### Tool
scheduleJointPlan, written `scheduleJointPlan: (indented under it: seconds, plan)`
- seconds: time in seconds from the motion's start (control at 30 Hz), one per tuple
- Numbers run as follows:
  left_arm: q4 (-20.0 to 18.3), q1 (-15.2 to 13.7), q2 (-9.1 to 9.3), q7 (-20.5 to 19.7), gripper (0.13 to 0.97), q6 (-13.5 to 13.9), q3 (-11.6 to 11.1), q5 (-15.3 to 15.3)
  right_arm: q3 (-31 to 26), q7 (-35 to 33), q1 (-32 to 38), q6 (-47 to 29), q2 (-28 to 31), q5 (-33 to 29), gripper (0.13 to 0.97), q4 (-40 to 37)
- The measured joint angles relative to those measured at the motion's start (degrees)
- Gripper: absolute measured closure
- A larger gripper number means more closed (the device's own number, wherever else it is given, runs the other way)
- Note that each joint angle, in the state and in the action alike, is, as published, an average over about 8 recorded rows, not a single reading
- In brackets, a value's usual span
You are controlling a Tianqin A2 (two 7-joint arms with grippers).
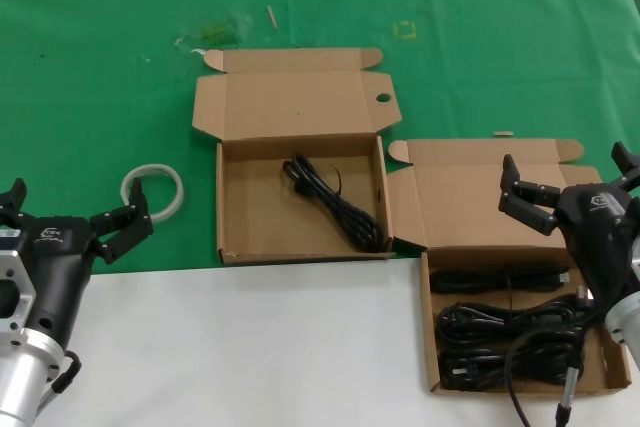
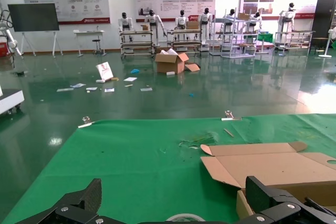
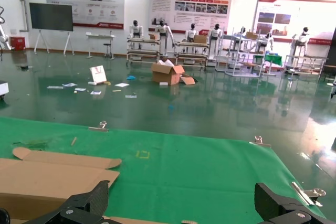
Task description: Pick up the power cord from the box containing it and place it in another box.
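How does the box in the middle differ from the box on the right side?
The middle box holds one thin power cord with much bare floor; the right box is filled with several bulkier black cables. The middle box lies on the green cloth, the right box mostly on white surface. Both are open brown cardboard.

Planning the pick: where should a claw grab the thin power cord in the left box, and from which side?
Grip the power cord at mid-hank, coming straight down through the open top of its box. It lies flat and diagonal, so set the fingers across it. The open right claw is nearer.
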Motion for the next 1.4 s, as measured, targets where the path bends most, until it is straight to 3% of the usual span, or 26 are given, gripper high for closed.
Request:
scheduleJointPlan:
  seconds: [1.4]
  plan:
    - [0.0, 0.0, 0.00, 0.0, 0.132, 0.0, 0.0, 0.0, 0.0, 0.0, 0.0, 0.0, 0.0, 0.0, 0.129, 0.0]
